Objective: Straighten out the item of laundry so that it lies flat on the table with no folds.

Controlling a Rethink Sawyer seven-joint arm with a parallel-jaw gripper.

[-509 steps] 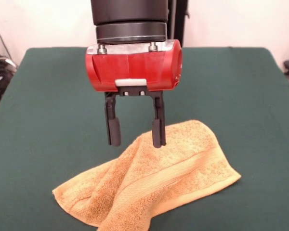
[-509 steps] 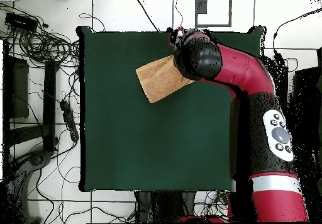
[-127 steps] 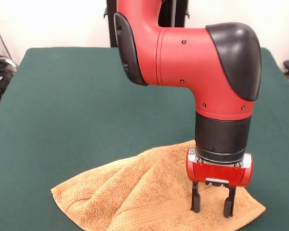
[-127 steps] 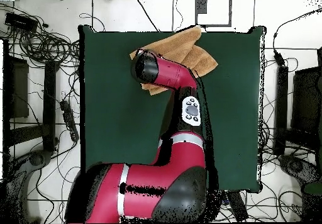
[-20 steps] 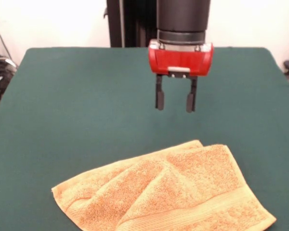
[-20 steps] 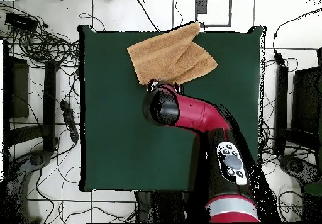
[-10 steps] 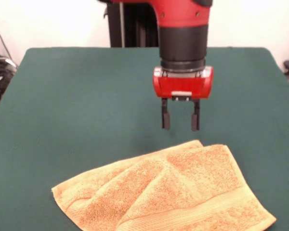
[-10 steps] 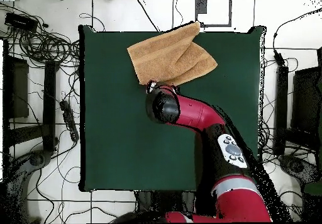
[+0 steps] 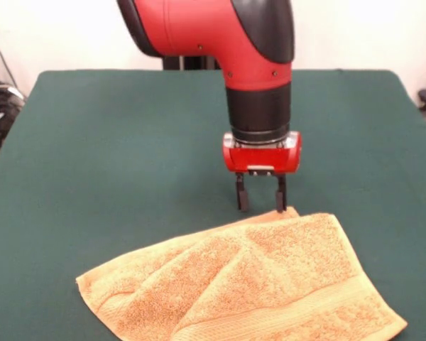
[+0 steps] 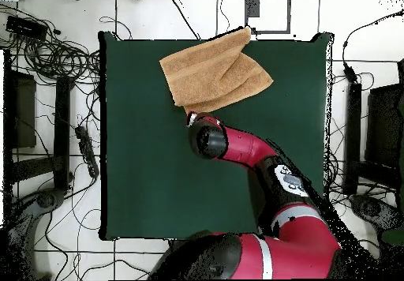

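Note:
The orange-tan towel (image 9: pixel 255 284) lies at the near edge of the green table (image 9: pixel 113 142), still folded over itself, with a diagonal ridge across its middle. Its woven band shows along the near right side. From overhead the towel (image 10: pixel 213 71) sits at the table's top edge, one corner hanging past it. My gripper (image 9: pixel 260 204) is open and points straight down, its fingertips just above the towel's far corner fold. Nothing is between the fingers. Seen from above, the gripper (image 10: pixel 192 118) sits at the towel's lower edge, mostly hidden under the wrist.
The red arm (image 10: pixel 260 163) reaches across the table from the lower right in the overhead view. Cables (image 10: pixel 55 57) and equipment lie on the floor around the table.
The gripper has come down and moved toward the towel over the last second, from well above the cloth to just over the towel's far corner. The towel has not moved.

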